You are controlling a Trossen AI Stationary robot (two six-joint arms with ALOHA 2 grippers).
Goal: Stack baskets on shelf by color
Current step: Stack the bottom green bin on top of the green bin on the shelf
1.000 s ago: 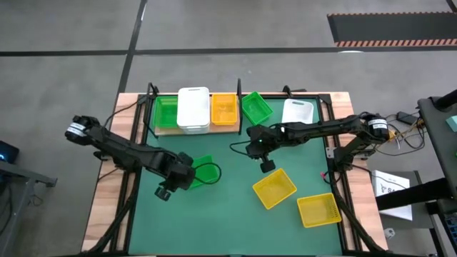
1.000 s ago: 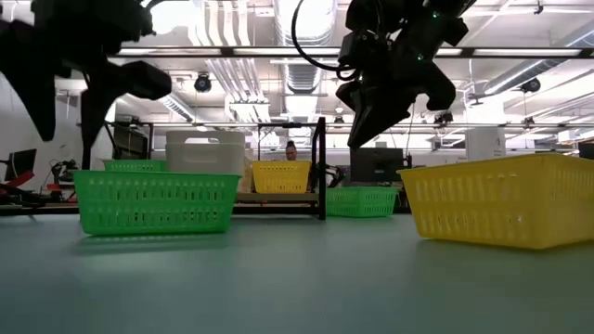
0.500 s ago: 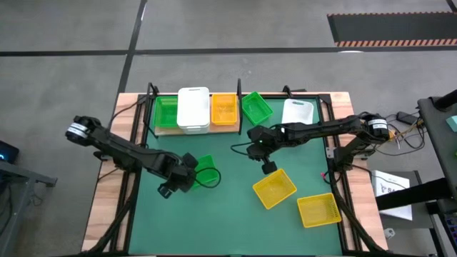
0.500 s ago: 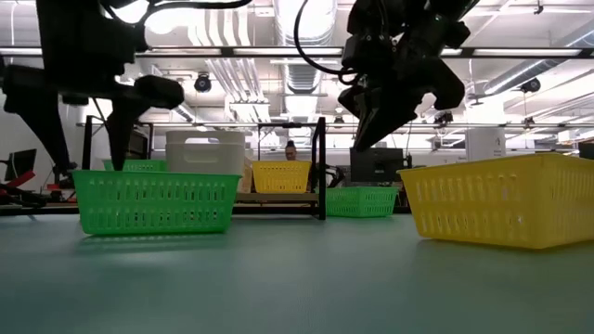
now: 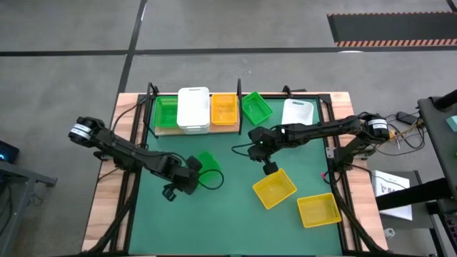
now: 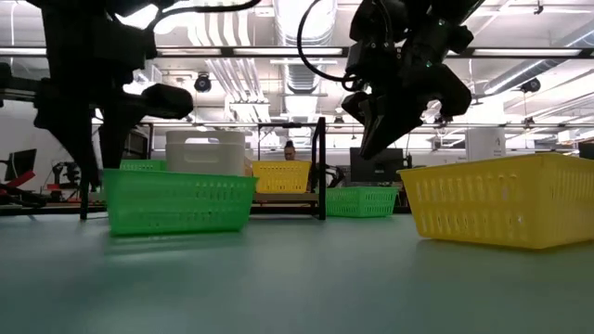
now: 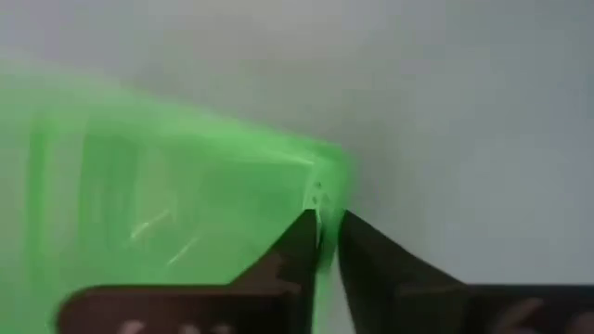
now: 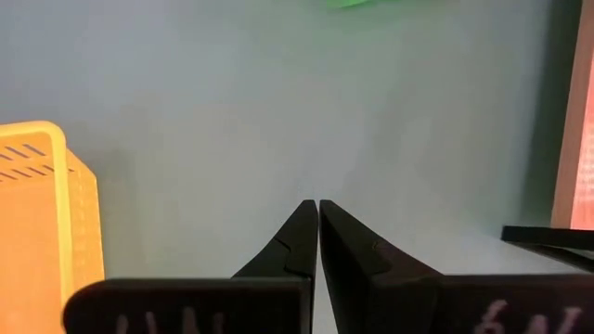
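Note:
A bright green basket (image 5: 207,163) sits on the green mat left of centre; it also shows in the low view (image 6: 176,202). My left gripper (image 5: 193,173) is shut on its near-left corner. My right gripper (image 5: 270,168) is shut and empty, hovering above the mat just beyond a yellow basket (image 5: 274,188); the right wrist view shows its closed fingers (image 8: 317,232) over bare mat. The shelf (image 5: 214,129) at the far left holds a green basket (image 5: 166,111), stacked white baskets (image 5: 193,109) and a yellow basket (image 5: 223,108). My left gripper pinches the green basket's side wall at a corner (image 7: 320,197), with one finger (image 7: 292,255) inside the basket and one outside. The fingers come from above, pointing down. The basket's bottom rests on the mat (image 6: 176,230).
A second green basket (image 5: 256,107) and a white basket (image 5: 297,111) lie right of the shelf at the far edge. Another yellow basket (image 5: 318,210) lies at the near right. The black shelf post (image 6: 321,167) stands between the shelf and these.
My left gripper has gone toward the table's right and a little toward the far edge, closing on the green basket. The basket has slid along the mat with it and turned somewhat.

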